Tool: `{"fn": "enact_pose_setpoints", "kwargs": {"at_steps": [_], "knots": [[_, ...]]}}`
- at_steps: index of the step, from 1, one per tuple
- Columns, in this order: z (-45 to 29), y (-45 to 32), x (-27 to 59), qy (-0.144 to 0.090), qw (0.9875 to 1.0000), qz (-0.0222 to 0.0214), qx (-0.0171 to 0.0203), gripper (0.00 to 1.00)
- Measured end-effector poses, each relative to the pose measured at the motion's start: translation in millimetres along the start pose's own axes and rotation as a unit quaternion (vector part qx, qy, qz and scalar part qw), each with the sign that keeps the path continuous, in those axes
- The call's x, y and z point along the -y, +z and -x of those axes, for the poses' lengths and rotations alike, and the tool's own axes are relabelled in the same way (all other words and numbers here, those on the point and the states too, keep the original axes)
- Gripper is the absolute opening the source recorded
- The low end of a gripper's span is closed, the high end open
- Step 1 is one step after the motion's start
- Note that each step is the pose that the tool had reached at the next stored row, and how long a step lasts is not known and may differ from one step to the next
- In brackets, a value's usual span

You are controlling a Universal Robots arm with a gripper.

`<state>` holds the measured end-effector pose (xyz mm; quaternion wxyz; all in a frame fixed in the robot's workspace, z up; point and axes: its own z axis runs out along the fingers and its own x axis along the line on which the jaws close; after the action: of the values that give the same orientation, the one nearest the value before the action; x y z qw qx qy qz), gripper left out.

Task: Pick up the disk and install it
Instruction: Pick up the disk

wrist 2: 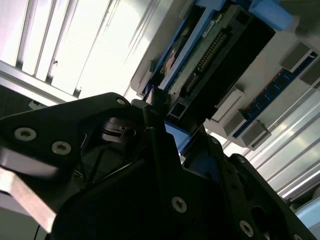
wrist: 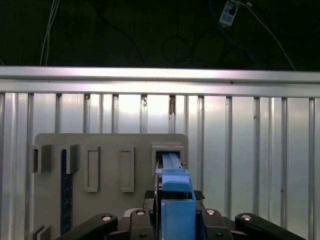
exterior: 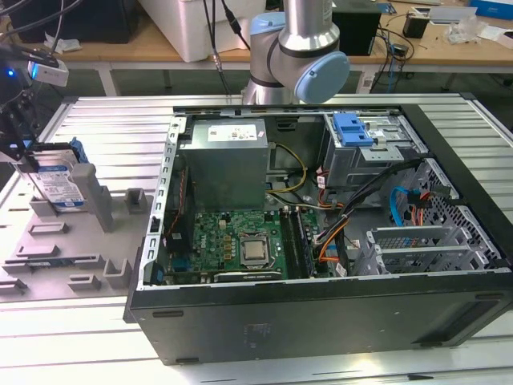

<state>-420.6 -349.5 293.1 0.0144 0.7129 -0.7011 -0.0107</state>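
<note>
Tool [wrist: 175, 196] straddles the disk's [wrist: 172, 172] blue carrier edge; can't tell whether it's clamped or just around it. Second wrist view: the disk's [wrist 2: 210, 55] connector end sits just beyond the tool [wrist 2: 160, 115]. Disk stands on edge in a slot of the grey fixture [wrist: 100, 165], on the slatted aluminium bench [wrist: 250, 150]. Exterior view: tool [exterior: 22, 148] and disk [exterior: 58, 183] at that view's left, well apart from the open PC case [exterior: 321, 321].

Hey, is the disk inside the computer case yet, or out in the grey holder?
Out. The disk stands on edge in the grey holder, at the exterior view's left of the open computer case.
</note>
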Motion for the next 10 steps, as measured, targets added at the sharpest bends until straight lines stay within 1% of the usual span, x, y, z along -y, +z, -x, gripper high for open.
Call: {"fn": "enact_pose_setpoints", "kwargs": {"at_steps": [10], "knots": [[0.0,0.1,0.0,0.000,1.0000,0.0000,-0.0020,0.37]]}}
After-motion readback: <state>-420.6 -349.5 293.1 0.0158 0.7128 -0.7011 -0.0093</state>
